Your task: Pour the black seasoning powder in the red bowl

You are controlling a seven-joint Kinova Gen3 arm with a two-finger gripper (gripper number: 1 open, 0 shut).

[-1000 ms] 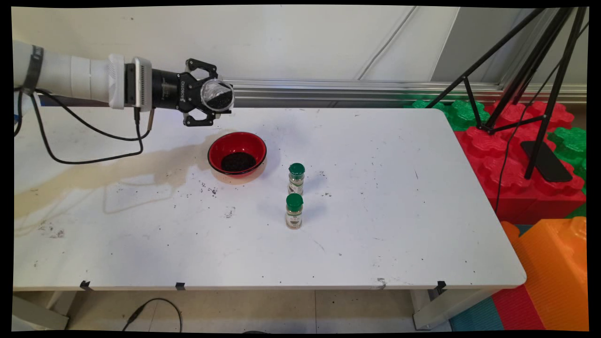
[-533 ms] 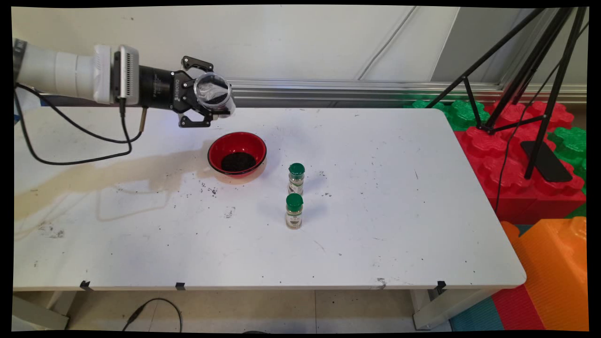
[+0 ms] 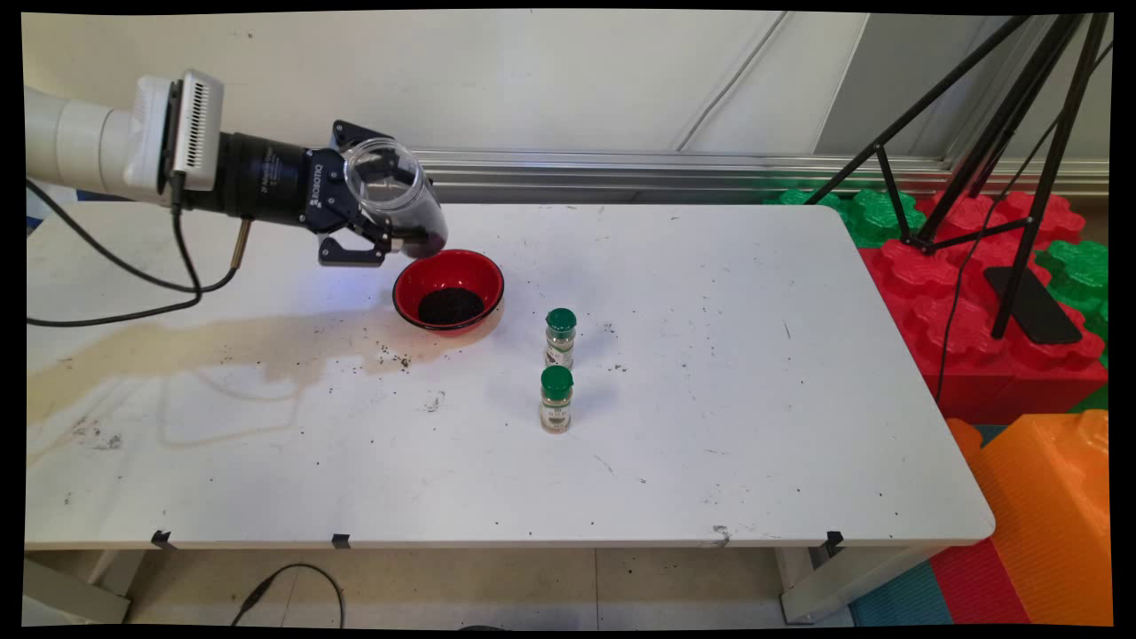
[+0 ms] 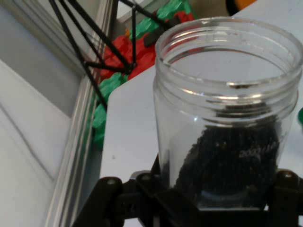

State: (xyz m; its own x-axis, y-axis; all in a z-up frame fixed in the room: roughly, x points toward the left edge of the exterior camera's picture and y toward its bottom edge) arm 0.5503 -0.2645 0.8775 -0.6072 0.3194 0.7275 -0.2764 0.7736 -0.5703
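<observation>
Pincer [image 3: 377,217] grips clear jar [image 3: 395,200] of dark grains, tilted mouth-up beside red bowl [image 3: 448,289] — post-pour step; less tilt needed.

Clear glossy plastic jar [image 3: 395,197], glossy red bowl [image 3: 449,290], smudged matt table [image 3: 710,399]

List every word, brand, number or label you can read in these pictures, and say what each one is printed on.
"ROBOTIQ": white lettering on the black body of the gripper, which is shut on the clear jar.
Labels on the two green-capped spice bottles, far one and near one: too small to read.
Nothing readable on the red bowl, the table or the jar in the hand view.
</observation>
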